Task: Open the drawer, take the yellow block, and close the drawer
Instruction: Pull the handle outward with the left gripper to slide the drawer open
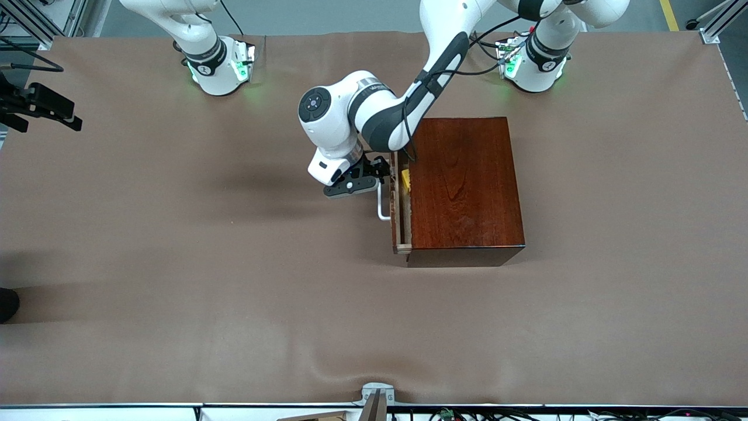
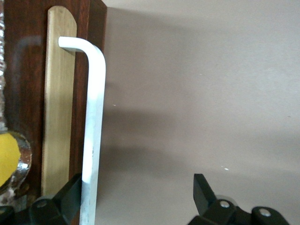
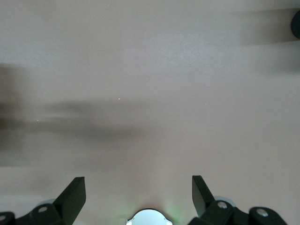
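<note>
Drawer (image 1: 401, 202) of pale light wood stands pulled out only a little from its glossy dark reddish-brown wooden box (image 1: 464, 187), on the side of the box toward the right arm's end of the table, and its white U-shaped bar handle (image 1: 381, 206) juts from the front panel. Inside the narrow opening a sliver of the yellow block (image 1: 405, 179) shows, bright and plain-faced; most of it is hidden under the box's top, and in the left wrist view only a yellow corner (image 2: 8, 159) appears at the picture's edge, so its full shape cannot be made out. The left gripper (image 1: 374, 175) hangs just in front of the drawer by the handle, its black fingers (image 2: 70, 194) spread apart with the white bar passing close by one of them; whether that finger touches the bar is hard to tell. The right gripper (image 3: 139, 194) waits over bare brown table cloth (image 1: 175, 263), fingers wide apart and holding nothing. The cloth is matt and slightly rippled near the front camera.
</note>
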Motion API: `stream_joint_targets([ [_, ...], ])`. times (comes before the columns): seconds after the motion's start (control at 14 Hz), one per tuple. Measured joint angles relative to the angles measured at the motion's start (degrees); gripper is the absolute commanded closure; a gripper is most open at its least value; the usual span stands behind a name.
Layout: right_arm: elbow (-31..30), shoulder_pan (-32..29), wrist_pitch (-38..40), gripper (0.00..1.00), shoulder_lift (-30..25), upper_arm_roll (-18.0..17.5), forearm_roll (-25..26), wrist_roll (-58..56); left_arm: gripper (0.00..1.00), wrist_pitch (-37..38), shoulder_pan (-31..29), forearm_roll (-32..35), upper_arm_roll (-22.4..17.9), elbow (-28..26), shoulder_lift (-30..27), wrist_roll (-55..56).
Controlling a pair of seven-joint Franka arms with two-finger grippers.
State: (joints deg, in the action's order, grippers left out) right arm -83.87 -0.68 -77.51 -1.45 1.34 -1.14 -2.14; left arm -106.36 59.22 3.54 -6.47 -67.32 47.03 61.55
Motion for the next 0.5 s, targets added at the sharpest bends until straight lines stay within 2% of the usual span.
stream_joint_targets([
  [0.5, 0.0, -0.24, 0.01, 0.0, 0.0, 0.05, -0.1, 0.0, 0.0, -3.87, 0.16, -0.67, 1.37, 1.31, 0.26, 0.59],
])
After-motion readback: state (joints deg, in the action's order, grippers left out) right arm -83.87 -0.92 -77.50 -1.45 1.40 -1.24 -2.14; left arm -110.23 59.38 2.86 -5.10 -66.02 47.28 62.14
